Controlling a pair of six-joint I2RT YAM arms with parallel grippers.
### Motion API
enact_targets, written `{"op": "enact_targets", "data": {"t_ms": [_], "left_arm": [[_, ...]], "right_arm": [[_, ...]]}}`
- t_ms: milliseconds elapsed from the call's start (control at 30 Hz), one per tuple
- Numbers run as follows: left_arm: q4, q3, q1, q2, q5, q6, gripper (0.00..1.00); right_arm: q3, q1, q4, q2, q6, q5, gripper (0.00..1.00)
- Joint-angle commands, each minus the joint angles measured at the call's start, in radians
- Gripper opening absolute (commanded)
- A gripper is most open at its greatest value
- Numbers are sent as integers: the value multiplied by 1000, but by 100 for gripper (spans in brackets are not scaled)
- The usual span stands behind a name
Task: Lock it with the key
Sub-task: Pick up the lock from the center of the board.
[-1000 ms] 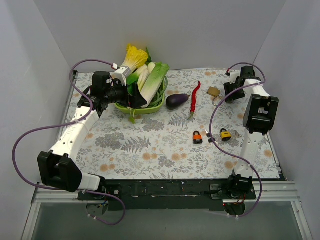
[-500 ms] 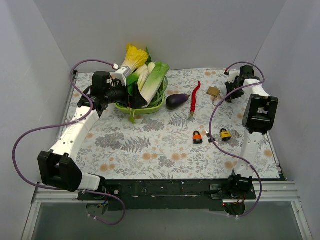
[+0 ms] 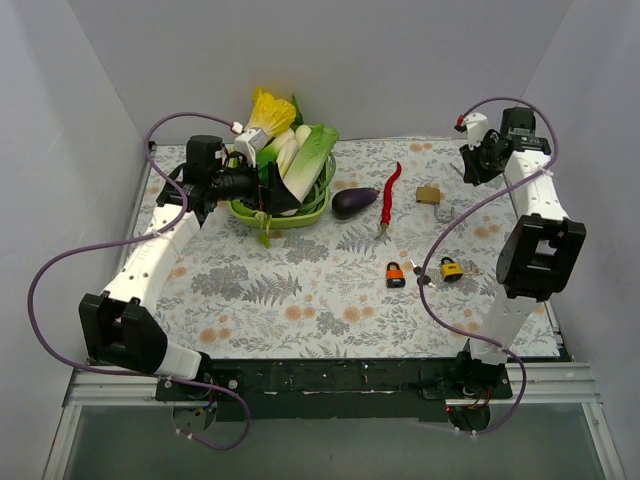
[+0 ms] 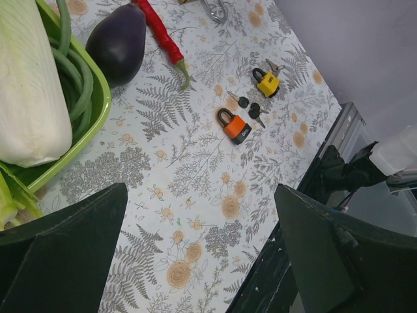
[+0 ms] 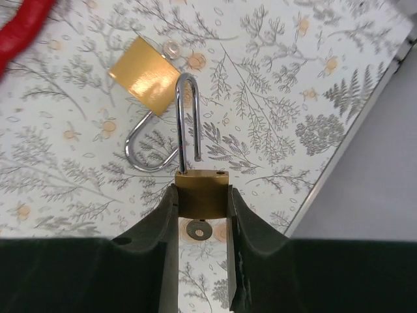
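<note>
Right gripper (image 5: 202, 203) has risen to two o'clock over the table (image 3: 300, 300), clamped on an open-shackled brass padlock (image 5: 202, 190); left gripper (image 4: 199, 195) stands spread apart.

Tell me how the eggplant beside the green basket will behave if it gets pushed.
The eggplant looks rounded and tapered, so it would probably roll or pivot rather than slide straight. Its glossy skin suggests a pinch grip may slip.

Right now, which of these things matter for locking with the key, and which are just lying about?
Job: held brass padlock, key at its base, right gripper.
Lying about: second brass padlock, orange padlock, yellow padlock, eggplant, chili, vegetable basket.
</note>
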Motion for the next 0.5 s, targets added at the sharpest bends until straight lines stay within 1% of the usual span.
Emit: {"op": "enact_targets", "data": {"t_ms": [0,100,200,233,300,333,467], "left_arm": [[-16,51,3,-23,67,9,98],[-14,54,3,-26,79,16,98],[8,40,3,-42,133,25,98],[36,28,4,-49,140,24,98],[61,-18,3,-65,159,24,98],[90,-36,3,-85,212,31,98],[200,-180,-3,-170,378,110,98]], "right_arm": [[32,21,-140,-162,-99,-139,1],[32,47,-212,-211,-110,-172,1],[34,78,-318,-260,-130,-265,1],[29,91,-345,-274,-139,-326,1],[-9,136,-407,-324,-149,-382,1],[-24,172,-422,-344,-149,-440,1],[-121,300,-470,-438,-143,-556,1]]}}
